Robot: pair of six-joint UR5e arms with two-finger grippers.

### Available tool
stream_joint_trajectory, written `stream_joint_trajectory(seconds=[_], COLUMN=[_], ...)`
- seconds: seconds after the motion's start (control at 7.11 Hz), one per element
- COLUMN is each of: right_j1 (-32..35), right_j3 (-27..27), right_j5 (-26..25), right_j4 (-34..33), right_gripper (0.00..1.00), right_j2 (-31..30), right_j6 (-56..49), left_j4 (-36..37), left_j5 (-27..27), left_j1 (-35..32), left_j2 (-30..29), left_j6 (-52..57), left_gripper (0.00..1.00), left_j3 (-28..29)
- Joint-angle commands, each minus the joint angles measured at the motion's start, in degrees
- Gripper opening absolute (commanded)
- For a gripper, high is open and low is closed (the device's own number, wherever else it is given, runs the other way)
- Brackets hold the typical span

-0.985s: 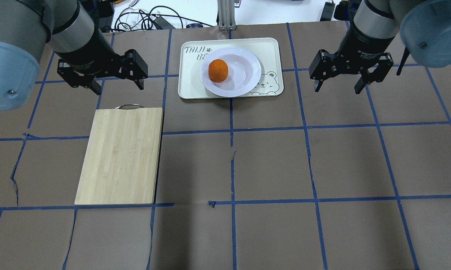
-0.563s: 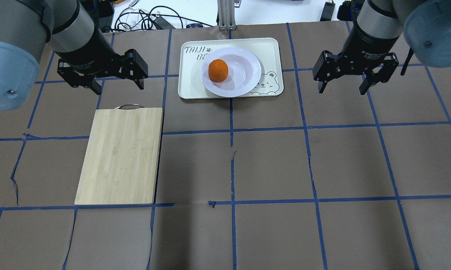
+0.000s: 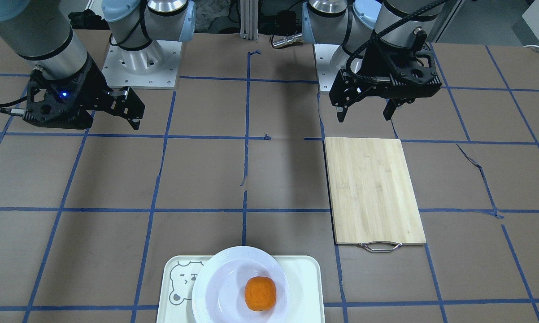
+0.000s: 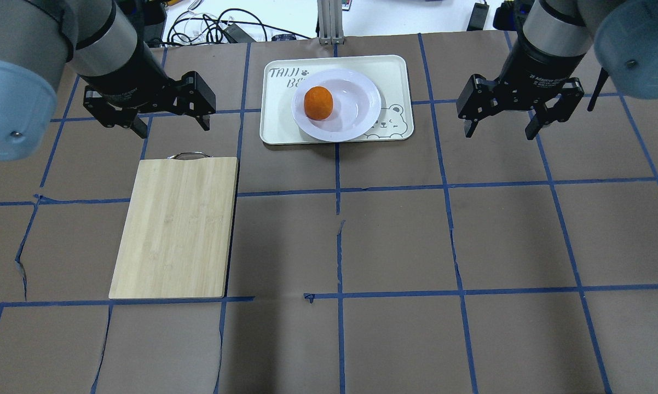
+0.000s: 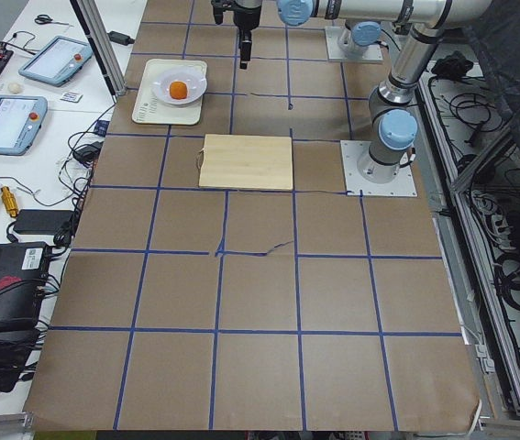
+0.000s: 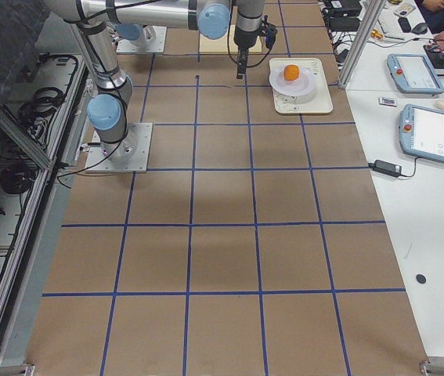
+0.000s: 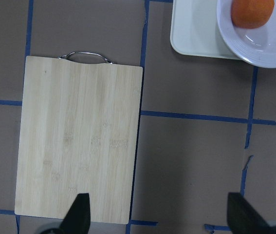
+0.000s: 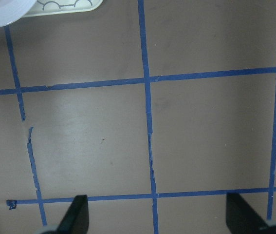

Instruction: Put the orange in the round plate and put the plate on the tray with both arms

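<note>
Orange (image 4: 318, 102) sits in the well of the round plate (image 4: 364, 109), a little left of its centre. Plate rests on the tray (image 4: 397, 68), at the far middle of the tabletop (image 4: 394, 235). Plate's near rim lies at the tray's near edge; cannot tell whether it overhangs.

Left end effector (image 4: 174, 127) hangs left of the tray, fingers spread wide, nothing between them. It is high above the wooden cutting board (image 4: 175, 227). Right end effector (image 4: 497, 133) hangs right of the tray, equally wide open and empty. Both are clear of plate and tray.

Judgement: both placements look done; what is left is a clean retreat.
- Move each arm up and outward, away from the tray, not across it.
- Keep the fingers wide; no reason to close near the plate rim.
- Left arm: mind the board's metal handle (image 4: 188, 155) at the far end.
- Go slowly. The orange is round and loose in a shallow well, so a knock to the tray could roll it out.
</note>
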Motion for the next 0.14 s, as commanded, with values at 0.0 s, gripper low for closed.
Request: stream_joint_trajectory(seconds=[0.0], right_j1=[0.0], right_j3=[0.1], right_j5=[0.1], right_j4=[-0.1], right_gripper=[1.00], right_j2=[0.0], right_j6=[0.0], left_j4=[0.0], left_j5=[0.1], left_j1=[0.1], left_j2=[0.0], left_j6=[0.0], left_gripper=[1.00], left_j3=[0.0])
